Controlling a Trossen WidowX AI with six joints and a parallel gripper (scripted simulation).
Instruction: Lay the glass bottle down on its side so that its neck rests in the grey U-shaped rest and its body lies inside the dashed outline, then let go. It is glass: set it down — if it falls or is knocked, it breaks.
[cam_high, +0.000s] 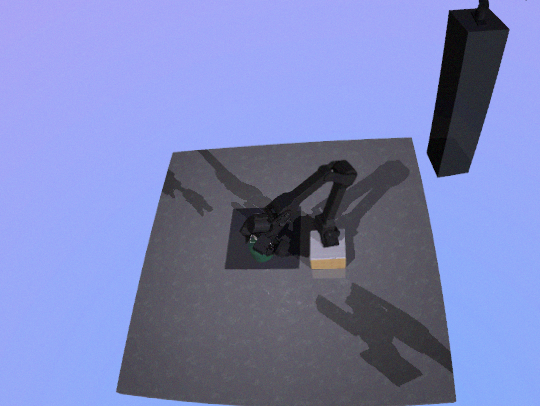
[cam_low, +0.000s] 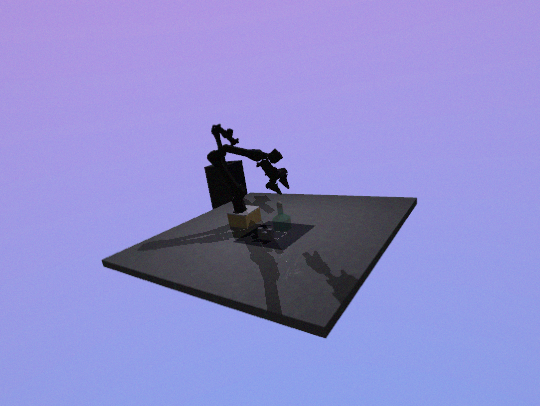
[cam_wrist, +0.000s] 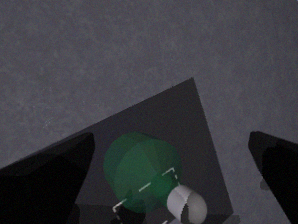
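The glass bottle (cam_high: 261, 255) (cam_low: 281, 220) (cam_wrist: 135, 162) stands upright on the dark mat (cam_high: 235, 261) (cam_low: 301, 232) (cam_wrist: 177, 112), its broad base keeping it steady, though it has yet to be laid down. Above it the fingers (cam_high: 264, 245) (cam_low: 284, 179) hang spread and holding nothing, presumably wide so they can pass around the glass without knocking it over onto the counter (cam_high: 200, 325) (cam_low: 225, 270) (cam_wrist: 75, 50).
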